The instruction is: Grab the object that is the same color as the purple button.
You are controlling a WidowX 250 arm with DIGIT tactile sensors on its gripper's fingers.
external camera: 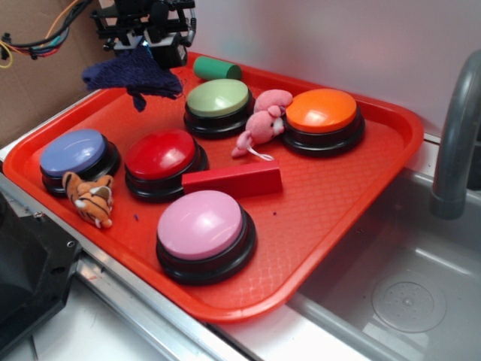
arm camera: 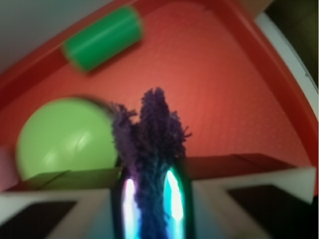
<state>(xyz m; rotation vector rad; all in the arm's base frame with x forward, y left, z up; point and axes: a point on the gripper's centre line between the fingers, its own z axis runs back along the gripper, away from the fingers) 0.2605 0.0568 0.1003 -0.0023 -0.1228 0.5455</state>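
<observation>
The hand [external camera: 154,54] is clamped shut on the dark purple cloth [external camera: 134,75], which droops clear above the red tray's [external camera: 353,195] far corner, just beside the green cylinder [external camera: 216,69], seemingly lifted because it matches the purple button [external camera: 74,153].

On the red plastic tray [external camera: 361,195], five round dome buttons are set: the periwinkle blue-purple one [external camera: 74,153] at the left, the red one [external camera: 160,155] beside it, and the pink-lilac one [external camera: 201,225] nearest the front. Behind them the green button [external camera: 218,98] and the orange button [external camera: 321,111] are placed, with the pink plush pig [external camera: 263,124] between them and the green cylinder [external camera: 216,69] at the back rim. The red rectangular block [external camera: 233,180] is laid between the red and lilac buttons, the small plush tiger [external camera: 90,199] is set before the periwinkle button, and the dark indigo-purple fuzzy knitted cloth [external camera: 131,75] is held above the tray's back left corner by the black gripper [external camera: 150,41].
</observation>
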